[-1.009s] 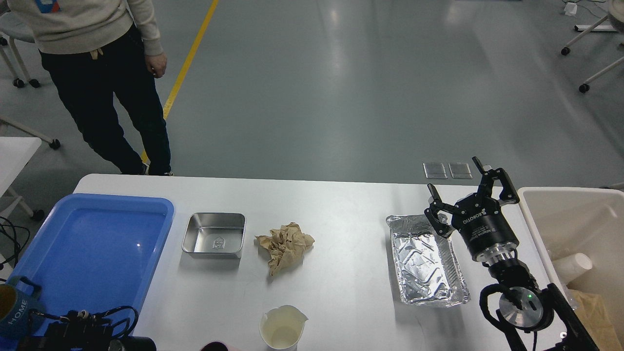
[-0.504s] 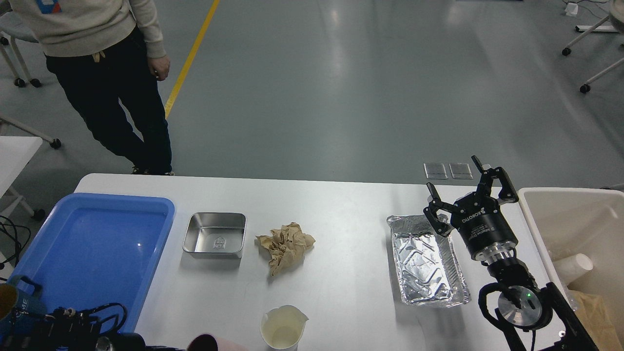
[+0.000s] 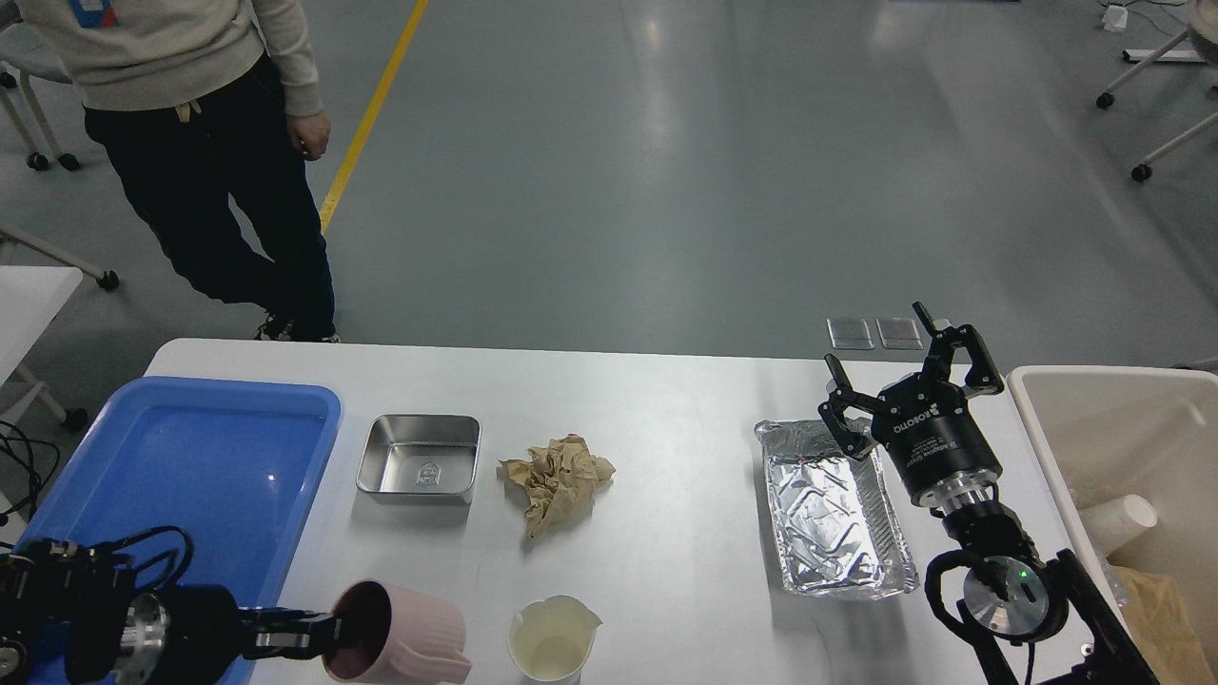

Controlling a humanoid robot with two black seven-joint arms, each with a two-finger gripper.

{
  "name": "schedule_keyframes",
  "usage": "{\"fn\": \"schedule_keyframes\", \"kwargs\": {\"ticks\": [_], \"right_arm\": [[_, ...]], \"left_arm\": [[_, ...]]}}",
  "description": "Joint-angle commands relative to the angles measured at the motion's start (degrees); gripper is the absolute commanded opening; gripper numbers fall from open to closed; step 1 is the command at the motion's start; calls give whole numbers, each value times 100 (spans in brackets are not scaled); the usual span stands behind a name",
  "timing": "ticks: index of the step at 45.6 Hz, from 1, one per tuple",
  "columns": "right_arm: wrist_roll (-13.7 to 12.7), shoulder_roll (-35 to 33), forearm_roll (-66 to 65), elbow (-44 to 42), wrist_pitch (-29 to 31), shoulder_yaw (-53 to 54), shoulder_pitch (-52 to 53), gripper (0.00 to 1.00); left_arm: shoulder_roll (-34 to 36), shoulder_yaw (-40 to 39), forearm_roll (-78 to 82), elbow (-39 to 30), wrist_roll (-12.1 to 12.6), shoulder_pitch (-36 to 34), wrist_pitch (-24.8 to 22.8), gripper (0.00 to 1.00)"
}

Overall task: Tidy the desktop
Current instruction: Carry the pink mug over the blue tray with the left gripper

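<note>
Your biggest change is at the near left: the left gripper [image 3: 324, 636] has swung in from the bottom-left corner and now carries a pink mug [image 3: 400, 633] low over the near edge of the desktop [image 3: 666, 457], just beside the blue tray [image 3: 190, 476], where a second ago only a sliver of pink showed at the frame's bottom edge. Its fingers look pinched on the mug's rim, one apparently inside the dark mouth, though that end is dark and you should not trust the exact contact. I judge that the mug is bound for the tray, so one item is nearly dealt with. The right gripper [image 3: 904, 381] has drifted only slightly leftward; it hangs spread wide and empty at the far right corner of the foil tray [image 3: 833, 514], probably your next pickup for the beige bin [image 3: 1123, 457]. The desktop itself fills the lower half of the view, white, glossy, with rounded corners, running from the tray on your left to the bin on your right. Still lying on it are the steel pan [image 3: 419, 459], the crumpled brown paper [image 3: 557, 479] and the translucent plastic cup [image 3: 552, 639] near the front edge.
</note>
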Motion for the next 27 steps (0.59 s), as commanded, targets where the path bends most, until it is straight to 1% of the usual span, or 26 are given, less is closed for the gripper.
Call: {"fn": "schedule_keyframes", "kwargs": {"ticks": [1, 9, 27], "right_arm": [[0, 4, 0, 0, 3, 0, -1, 100], [0, -4, 0, 0, 3, -9, 26, 100], [0, -4, 0, 0, 3, -62, 26, 100]], "left_arm": [[622, -404, -537, 3, -50, 7, -59, 0], [956, -571, -766, 3, -68, 7, -86, 0], [851, -545, -775, 3, -59, 16, -86, 0]]}}
